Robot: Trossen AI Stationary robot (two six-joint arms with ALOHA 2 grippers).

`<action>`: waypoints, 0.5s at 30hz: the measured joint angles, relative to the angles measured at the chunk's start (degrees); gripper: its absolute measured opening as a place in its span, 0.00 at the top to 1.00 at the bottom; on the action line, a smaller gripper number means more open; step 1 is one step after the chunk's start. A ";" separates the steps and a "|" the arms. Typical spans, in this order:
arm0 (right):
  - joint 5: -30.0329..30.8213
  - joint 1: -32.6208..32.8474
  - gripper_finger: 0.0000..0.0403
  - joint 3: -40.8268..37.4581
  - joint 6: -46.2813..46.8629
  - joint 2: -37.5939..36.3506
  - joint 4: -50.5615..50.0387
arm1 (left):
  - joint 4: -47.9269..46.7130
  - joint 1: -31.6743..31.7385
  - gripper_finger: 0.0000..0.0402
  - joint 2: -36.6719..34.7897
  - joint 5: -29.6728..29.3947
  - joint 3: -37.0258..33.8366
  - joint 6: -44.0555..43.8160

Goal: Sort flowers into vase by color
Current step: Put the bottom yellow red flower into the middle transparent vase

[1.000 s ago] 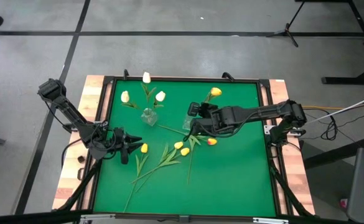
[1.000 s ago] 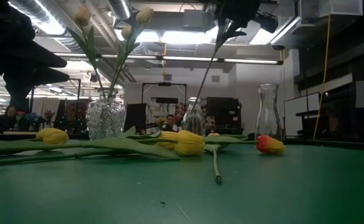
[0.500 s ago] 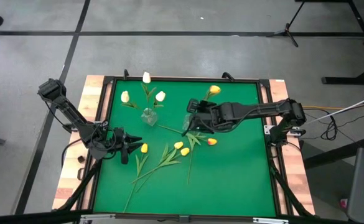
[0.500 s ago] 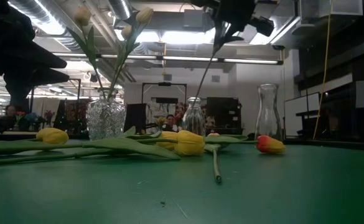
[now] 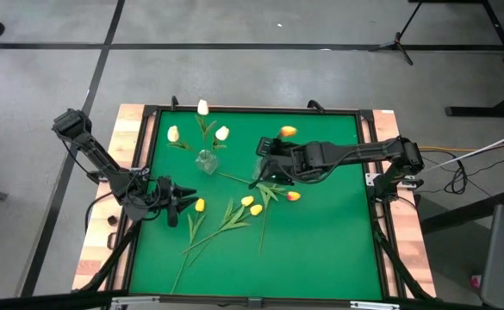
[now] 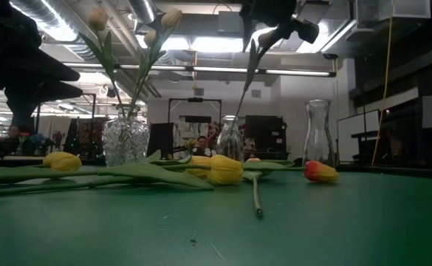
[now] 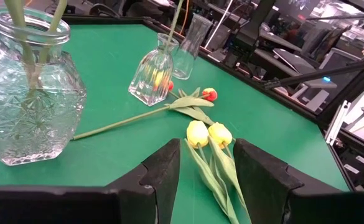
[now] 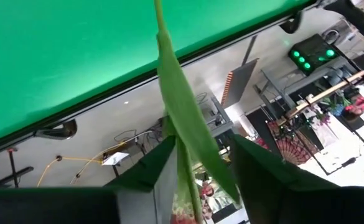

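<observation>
A green mat (image 5: pixel 320 232) covers the bench, framed in black with bare wood (image 5: pixel 92 258) along both sides. The floor (image 5: pixel 234 77) around it is grey with dark lines. Seen from bench height, the room behind shows ceiling lights, racks and equipment.

Near the far left sits a cut-glass vase (image 5: pixel 206 161) holding three white tulips (image 5: pixel 203 108). A narrow vase (image 6: pixel 230 139) stands mid-bench, an orange-yellow tulip (image 5: pixel 288 132) leaning up out of it, the bud tipped toward the far edge. An empty carafe (image 6: pixel 317 133) stands to the right in the low view.

The right gripper (image 5: pixel 264 158) hovers over that narrow vase, fingers parted, the stem and a long leaf (image 8: pixel 188 118) running between them in the wrist view; no clamp on the stem is visible.

On the mat lie the rest: two yellow tulips (image 5: pixel 252 205) side by side, an orange one (image 5: pixel 293 196) just beside them, another yellow one (image 5: pixel 200 205) farther left, long green stems and narrow leaves trailing toward the near edge.

The left gripper (image 5: pixel 183 200) waits low at the left side, fingers apart, holding nothing, close to that lone yellow bud.
</observation>
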 joint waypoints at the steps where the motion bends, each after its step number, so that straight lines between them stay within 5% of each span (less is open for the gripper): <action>1: 0.02 0.00 0.62 0.00 -0.12 0.00 0.62 | -0.02 0.00 0.63 0.00 -0.21 0.00 0.00; 15: 2.51 -0.48 0.61 0.00 -3.42 0.00 10.26 | -0.02 0.00 0.63 0.00 -0.42 0.00 0.00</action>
